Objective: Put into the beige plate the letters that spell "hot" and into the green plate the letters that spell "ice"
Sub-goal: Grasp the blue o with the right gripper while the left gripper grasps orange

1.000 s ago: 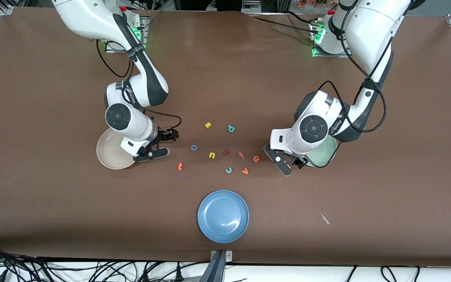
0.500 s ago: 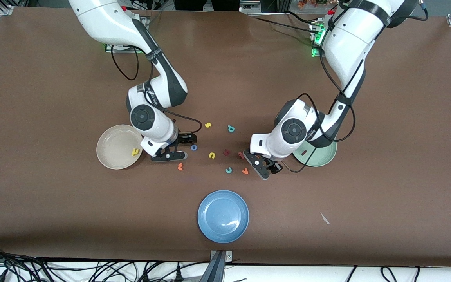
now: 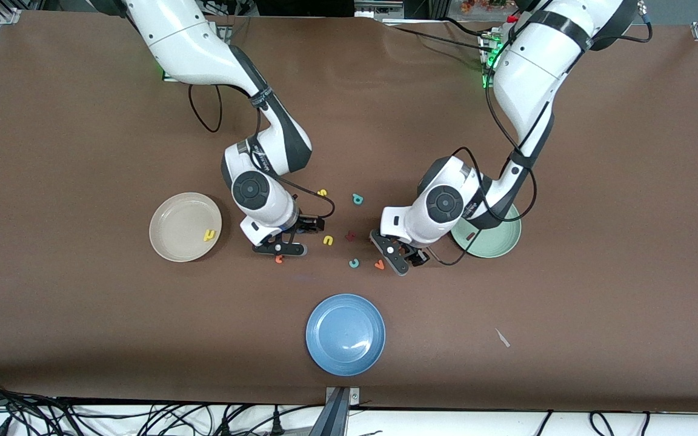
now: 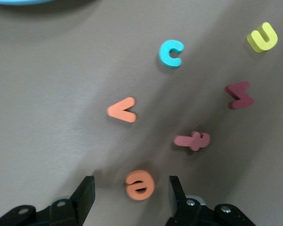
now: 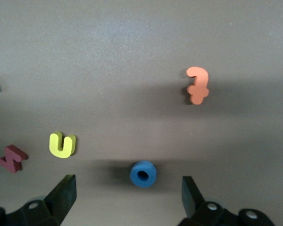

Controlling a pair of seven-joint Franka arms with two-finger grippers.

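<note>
Both arms have moved from over the plates to the letter cluster at mid-table since the earlier frames. Right gripper [image 5: 127, 197] hangs with fingers spread wide, straddling the blue o [image 5: 143, 173] without touching it; the orange t [image 5: 198, 84] lies near, nearer the front camera. Left gripper [image 4: 132, 200] has its fingers apart on either side of the orange e [image 4: 140, 184], a gap visible on both sides. Teal c [image 3: 354, 263] lies on the table among the cluster. One yellow letter [image 3: 209, 235] sits in the beige plate [image 3: 170, 213]. Green plate [image 3: 497, 242] is partly covered by the left arm.
</note>
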